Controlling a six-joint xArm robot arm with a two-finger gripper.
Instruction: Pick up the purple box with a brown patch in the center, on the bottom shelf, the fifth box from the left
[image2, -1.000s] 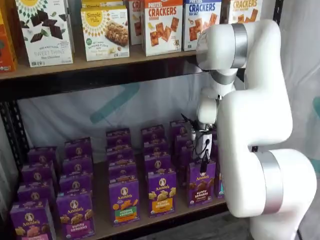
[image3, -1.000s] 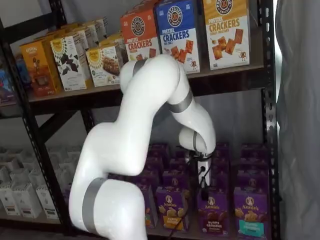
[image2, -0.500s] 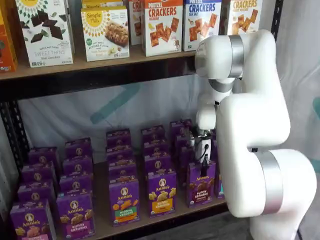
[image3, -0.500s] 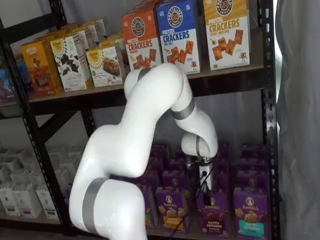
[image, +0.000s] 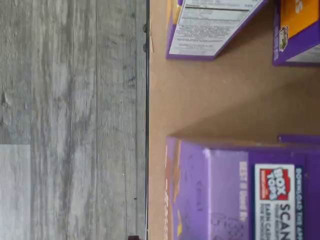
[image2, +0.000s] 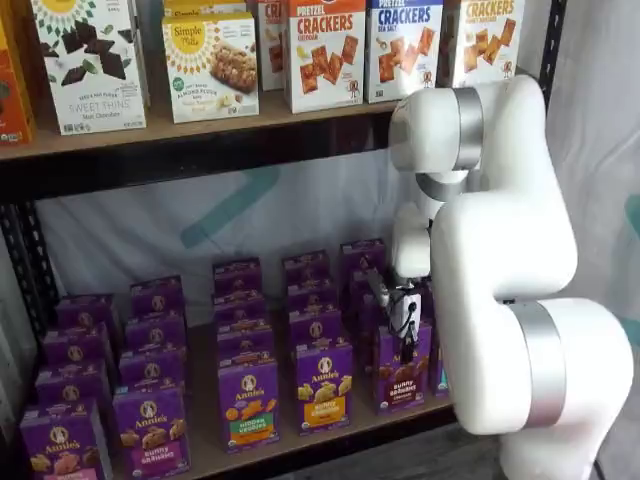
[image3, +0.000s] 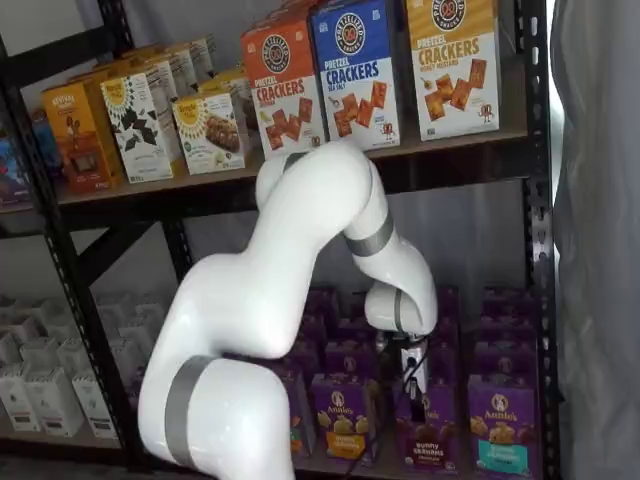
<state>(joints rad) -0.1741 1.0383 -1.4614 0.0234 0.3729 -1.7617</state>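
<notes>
The purple box (image2: 402, 377) with dark brown bunny cookies stands in the front row of the bottom shelf (image2: 205, 452), at the right; it also shows in a shelf view (image3: 425, 436). My gripper (image2: 406, 346) hangs straight down at the box's top edge, and it shows in both shelf views (image3: 414, 386). Only a narrow dark sliver of the fingers shows, so I cannot tell whether they are open or shut. The wrist view looks down on a purple box top (image: 235, 190) with a Box Tops label, standing on the wooden board (image: 210, 100).
Rows of purple Annie's boxes fill the bottom shelf: one with a yellow patch (image2: 323, 387) to the left, one with a teal patch (image3: 498, 425) to the right. Cracker boxes (image2: 325, 50) stand on the upper board. Grey plank floor (image: 75, 120) lies past the shelf's front edge.
The arm has sunk lower and the gripper has come down closer to the top of the purple box. The boxes have not moved.
</notes>
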